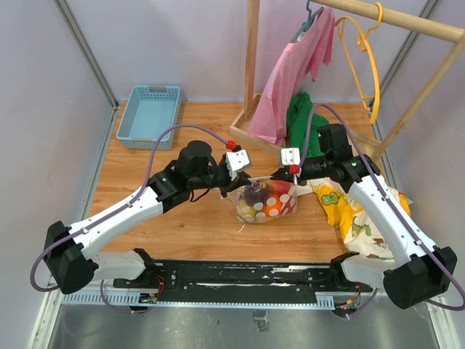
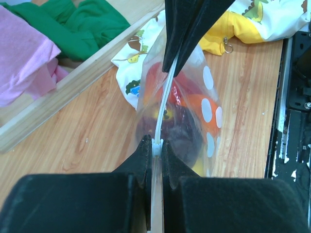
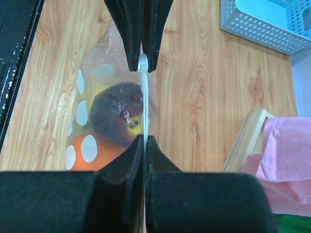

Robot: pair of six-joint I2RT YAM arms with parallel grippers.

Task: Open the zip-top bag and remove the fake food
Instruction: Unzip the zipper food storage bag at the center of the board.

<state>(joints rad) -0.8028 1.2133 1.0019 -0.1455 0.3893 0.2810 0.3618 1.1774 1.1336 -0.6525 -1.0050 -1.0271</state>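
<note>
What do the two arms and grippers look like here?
The left arm and right arm have white link shells, black joint housings and a purple cable looping along each. Each wrist carries a white camera block with a red part. The left gripper and right gripper have matte black fingers tapering to wedges.

We log: left arm [image 1: 120, 211] white links, black joints | right arm [image 1: 389, 218] alike | purple cable [image 1: 189, 126] along each | white wrist blocks [image 1: 237, 159], red dots | fingers [image 2: 141, 160] black, tapered | bases [image 1: 69, 260] black, on black rail [image 1: 247, 275]
</note>
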